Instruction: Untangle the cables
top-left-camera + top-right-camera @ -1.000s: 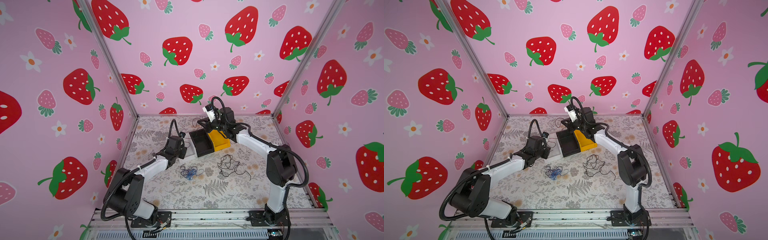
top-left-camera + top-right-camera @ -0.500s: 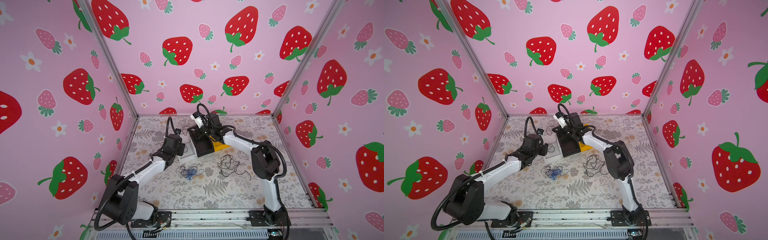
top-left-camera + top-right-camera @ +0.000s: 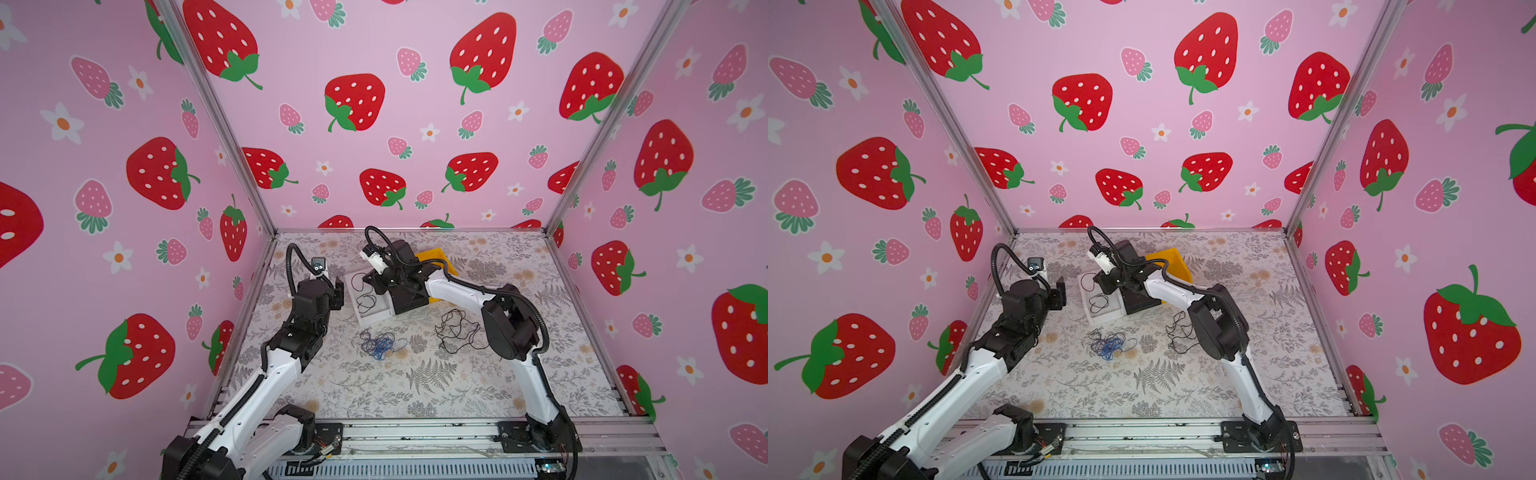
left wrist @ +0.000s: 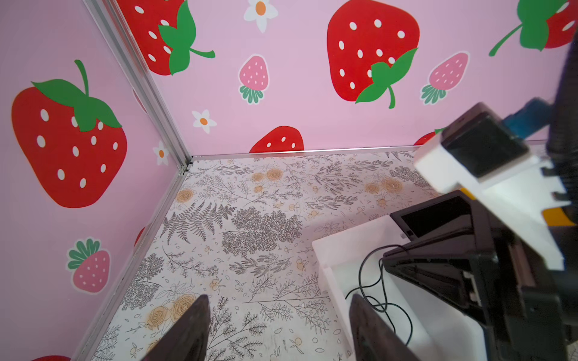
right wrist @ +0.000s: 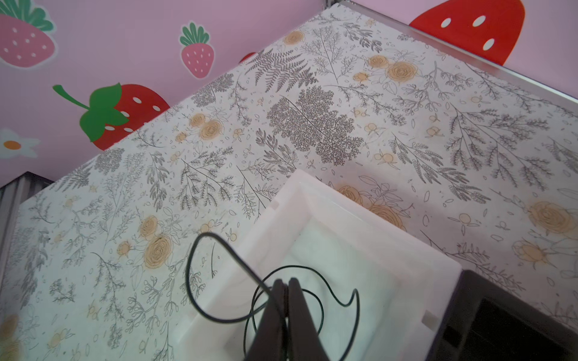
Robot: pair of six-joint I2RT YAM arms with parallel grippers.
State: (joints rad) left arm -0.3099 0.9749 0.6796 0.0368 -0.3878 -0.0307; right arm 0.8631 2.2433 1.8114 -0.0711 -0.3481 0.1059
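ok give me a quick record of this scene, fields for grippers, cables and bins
left gripper: open, empty, beside the white bin
right gripper: jaws nearly together above the white bin, apparently pinching the black cable
black cable: looped partly inside the white bin
blue and purple tangle: on the table, in front of the bins, untouched
loose black tangle: on the table by the right arm
black bin: against the white bin
yellow bin: behind the black bin

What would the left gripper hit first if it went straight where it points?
Likely the flowery table mat: the left gripper, jaws open, points at bare mat just beside the white tray. Depth is unclear, so it might graze the tray wall.
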